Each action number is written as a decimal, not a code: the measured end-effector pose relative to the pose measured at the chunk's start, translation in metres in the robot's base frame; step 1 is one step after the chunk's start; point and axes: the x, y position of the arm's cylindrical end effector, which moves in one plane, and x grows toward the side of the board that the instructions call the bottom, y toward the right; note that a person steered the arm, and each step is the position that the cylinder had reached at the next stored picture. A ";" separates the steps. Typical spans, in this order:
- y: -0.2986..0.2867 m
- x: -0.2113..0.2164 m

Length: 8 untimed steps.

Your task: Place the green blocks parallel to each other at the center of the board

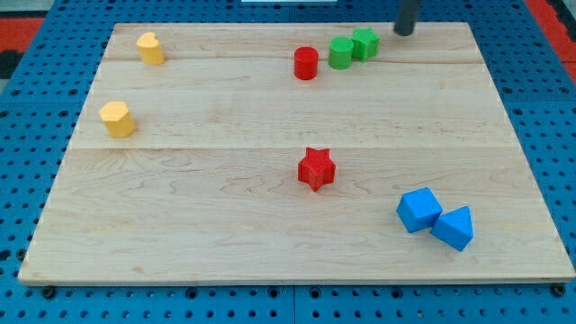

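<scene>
Two green blocks sit touching near the view's top, right of centre: a rounded green block (340, 53) and a green star-like block (364, 43) just to its upper right. My tip (404, 32) is a dark rod end at the view's top edge, a short way to the right of the green star-like block and apart from it.
A red cylinder (306, 63) stands just left of the green blocks. A red star (316, 168) lies near the board's middle. Two yellow blocks (150, 48) (118, 119) are at the left. A blue cube (418, 210) and a blue wedge (453, 228) touch at lower right.
</scene>
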 end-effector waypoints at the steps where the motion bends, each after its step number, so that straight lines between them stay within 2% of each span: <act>1: -0.063 0.008; 3: -0.145 0.077; 4: -0.155 0.100; 6: -0.135 0.046; 7: -0.092 0.133; 8: -0.145 0.161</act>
